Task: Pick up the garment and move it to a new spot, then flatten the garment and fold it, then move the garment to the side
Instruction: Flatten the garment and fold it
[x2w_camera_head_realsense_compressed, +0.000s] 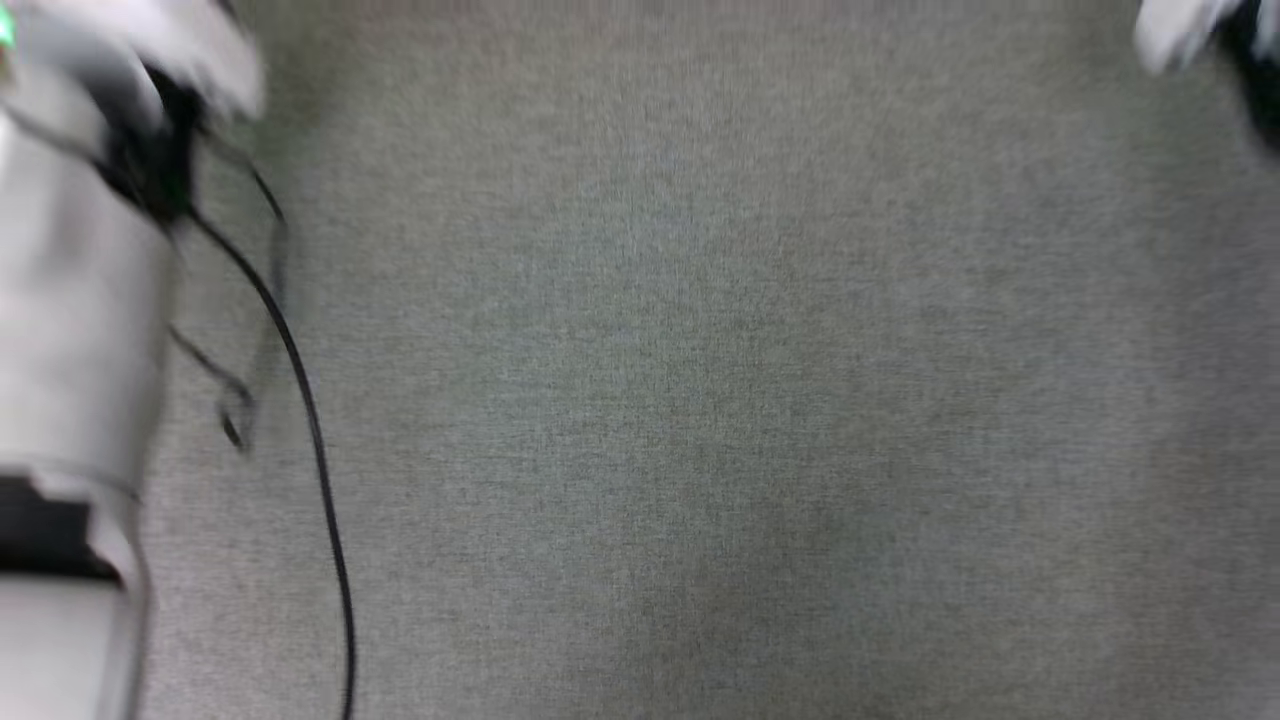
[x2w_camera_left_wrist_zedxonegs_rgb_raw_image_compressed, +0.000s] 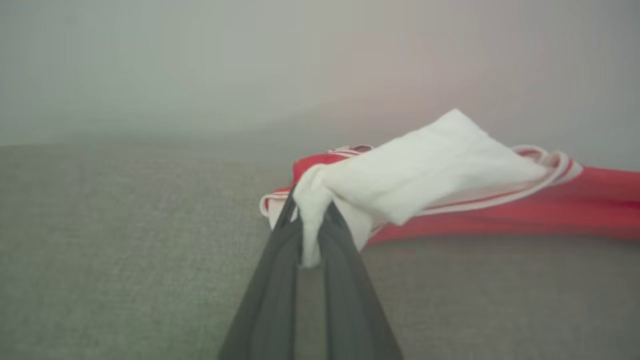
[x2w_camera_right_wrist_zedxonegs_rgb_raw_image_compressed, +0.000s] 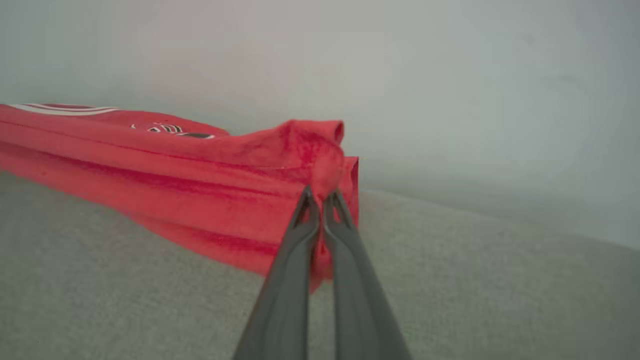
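Observation:
The garment (x2w_camera_left_wrist_zedxonegs_rgb_raw_image_compressed: 500, 210) is a bright red shirt with a white sleeve and red-and-white striped trim. In the left wrist view my left gripper (x2w_camera_left_wrist_zedxonegs_rgb_raw_image_compressed: 310, 212) is shut on a bunched piece of its white sleeve, and the red body stretches off to the right just above the grey surface. Seen from the right wrist, my right gripper (x2w_camera_right_wrist_zedxonegs_rgb_raw_image_compressed: 320, 197) is shut on a red corner of the garment (x2w_camera_right_wrist_zedxonegs_rgb_raw_image_compressed: 175, 185), whose body runs off to the left. The head view catches my pale left forearm (x2w_camera_head_realsense_compressed: 70, 330) at the left edge.
A grey woven surface (x2w_camera_head_realsense_compressed: 700, 400) spreads across the head view. A thin black cable (x2w_camera_head_realsense_compressed: 310, 420) hangs beside my left forearm. Part of my right arm (x2w_camera_head_realsense_compressed: 1210, 40) shows blurred at the top right corner. A pale wall (x2w_camera_right_wrist_zedxonegs_rgb_raw_image_compressed: 450, 75) stands behind the surface.

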